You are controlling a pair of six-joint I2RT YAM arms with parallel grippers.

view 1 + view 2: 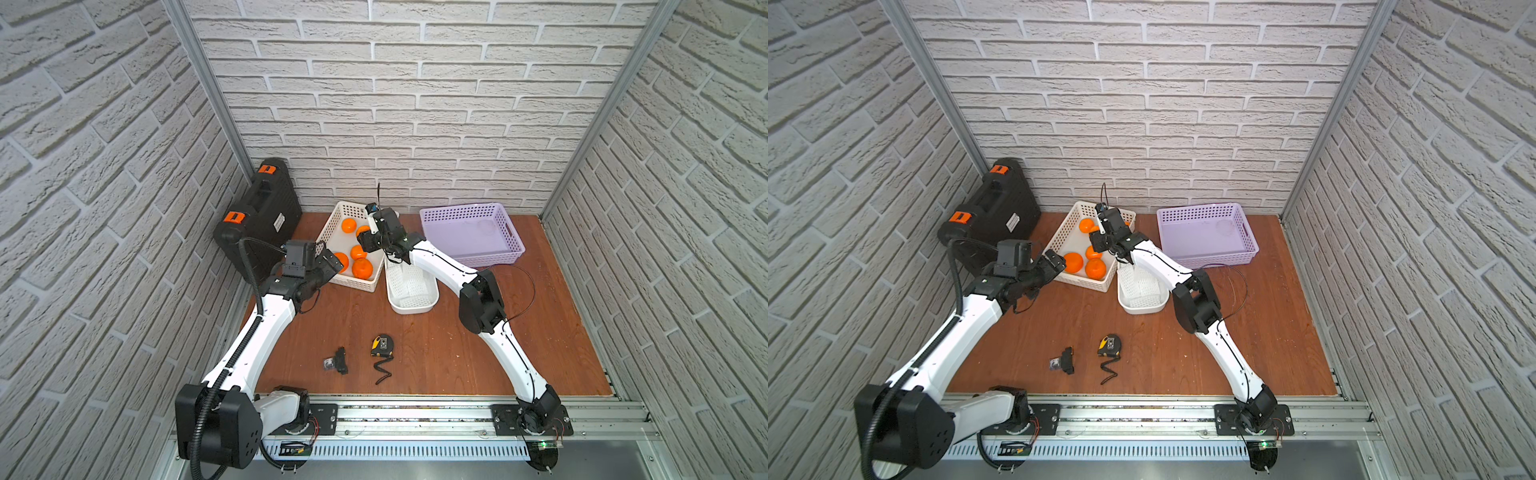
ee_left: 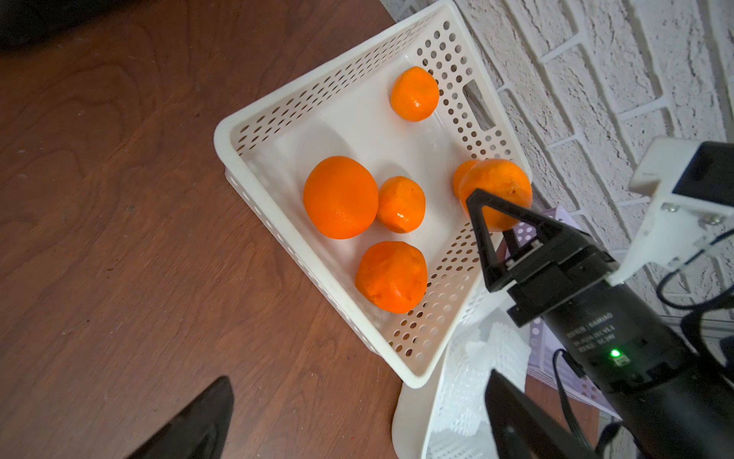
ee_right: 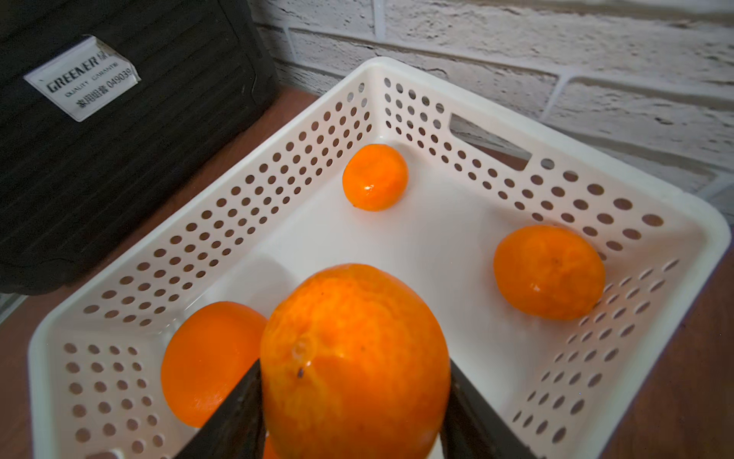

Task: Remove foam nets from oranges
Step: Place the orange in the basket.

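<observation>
Desk (image 1: 436,353): flat brown board with a wood-grain surface.
Black case (image 1: 266,208): ribbed hard plastic with orange latches, far left, against the brick wall.
Lilac basket (image 1: 465,214): rectangular with perforated walls, far right.
White basket (image 1: 330,226): rectangular rigid plastic with round holes in the walls, a slot handle and a smooth floor. It sits between the case and the lilac basket.
White tub (image 1: 415,309): oval and smooth-walled, just beside the white basket's near corner.
Foam nets (image 1: 409,284): soft white diamond mesh, crumpled inside the tub.
Oranges (image 2: 339,196): round, with dimpled glossy skin, all bare. Five lie on the white basket's floor.
Held orange (image 3: 349,318): the sixth, clamped between the two black fingers of the right tool (image 3: 354,363) and raised over the basket's interior.
Left tool (image 1: 330,262): jaws spread wide, holding nothing. It is at the white basket's case-side wall, near the largest orange but apart from it.
</observation>
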